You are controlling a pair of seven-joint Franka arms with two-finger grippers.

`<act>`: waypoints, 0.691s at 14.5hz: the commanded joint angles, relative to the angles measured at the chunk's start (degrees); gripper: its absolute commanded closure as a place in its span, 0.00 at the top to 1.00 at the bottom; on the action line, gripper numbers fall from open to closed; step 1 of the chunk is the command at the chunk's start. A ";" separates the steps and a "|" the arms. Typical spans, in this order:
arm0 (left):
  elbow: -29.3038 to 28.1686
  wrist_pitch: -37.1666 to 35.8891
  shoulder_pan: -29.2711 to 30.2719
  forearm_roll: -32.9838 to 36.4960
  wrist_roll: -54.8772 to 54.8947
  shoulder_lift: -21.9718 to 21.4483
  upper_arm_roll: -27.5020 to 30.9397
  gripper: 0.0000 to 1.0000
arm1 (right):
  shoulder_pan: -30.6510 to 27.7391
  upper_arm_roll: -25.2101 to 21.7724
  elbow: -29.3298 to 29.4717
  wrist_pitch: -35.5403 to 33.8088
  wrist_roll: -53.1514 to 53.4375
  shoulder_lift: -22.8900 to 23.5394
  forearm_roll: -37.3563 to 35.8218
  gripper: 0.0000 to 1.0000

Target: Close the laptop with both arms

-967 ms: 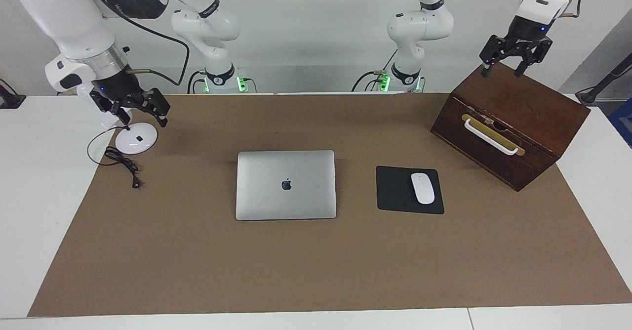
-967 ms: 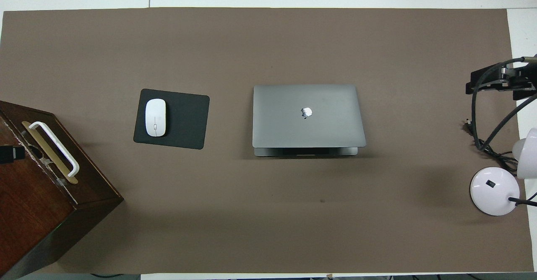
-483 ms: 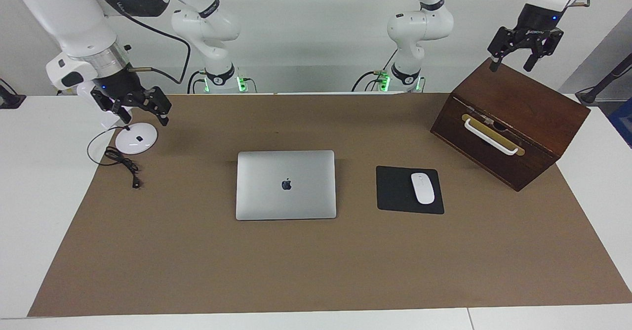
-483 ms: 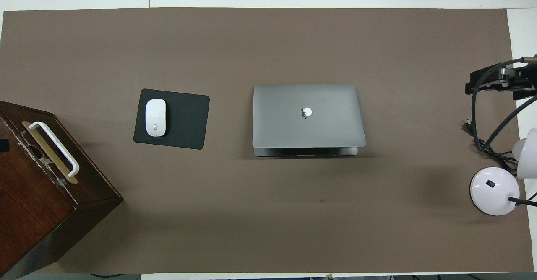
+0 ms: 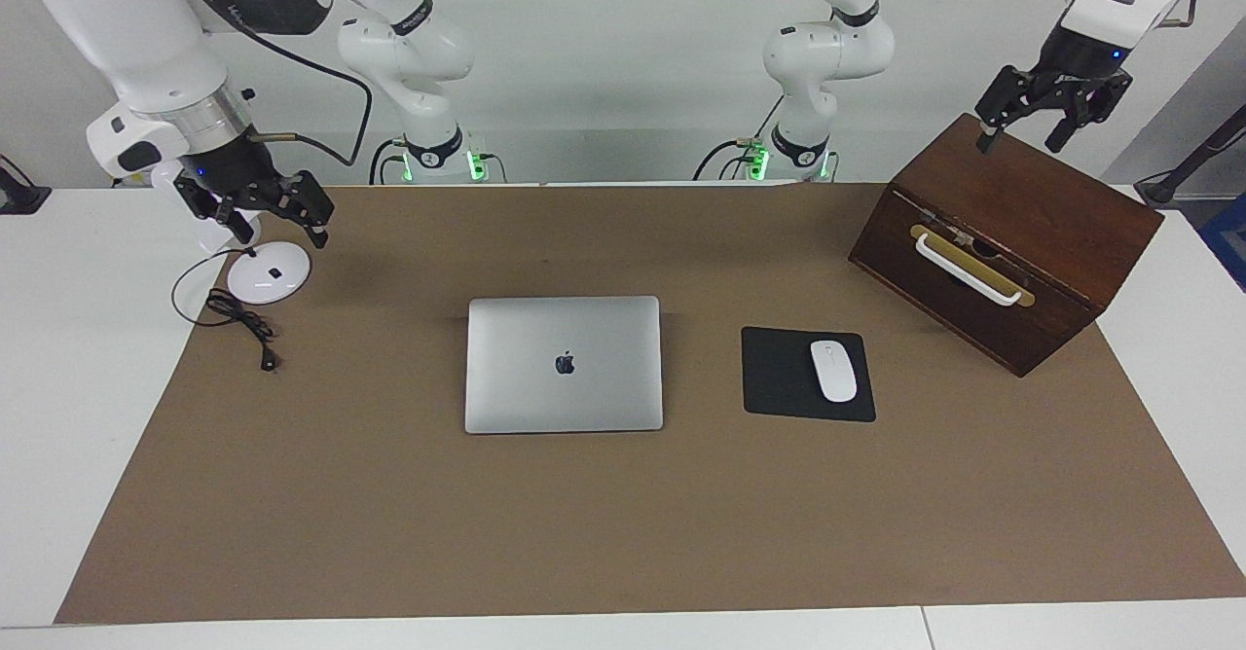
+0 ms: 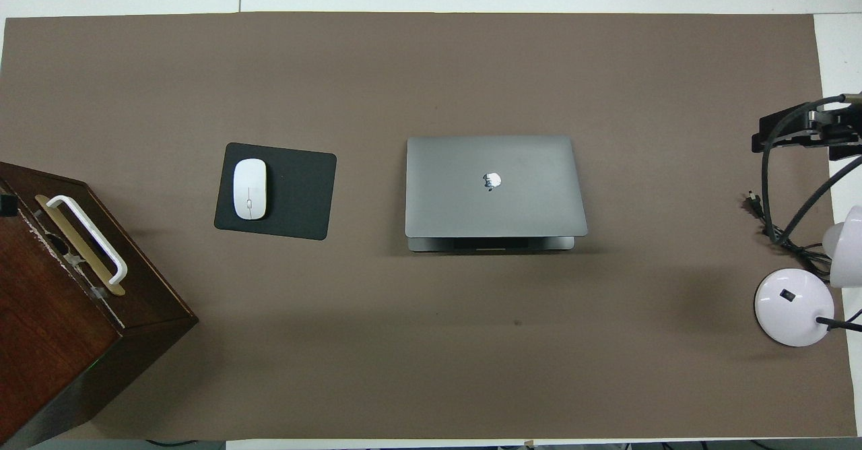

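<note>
Laptop (image 5: pixel 564 365) on mat centre, beside the mouse pad (image 5: pixel 806 375); lid nearly shut.

Judged stiff, thin, smooth, scratch-prone: press flat on the lid's outer corners, never pinch. Left gripper (image 5: pixel 1053 110) over the wooden box (image 5: pixel 1012 241) and right gripper (image 5: pixel 261 207) over the mat's edge beside the lamp hang open, empty. Only the overhead view shows the deck edge under the lid.
</note>
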 commanded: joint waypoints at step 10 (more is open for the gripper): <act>-5.86 2.83 -0.08 1.14 -2.42 2.44 -0.94 1.00 | -0.75 0.41 -2.14 0.90 -1.50 -1.47 -0.95 1.00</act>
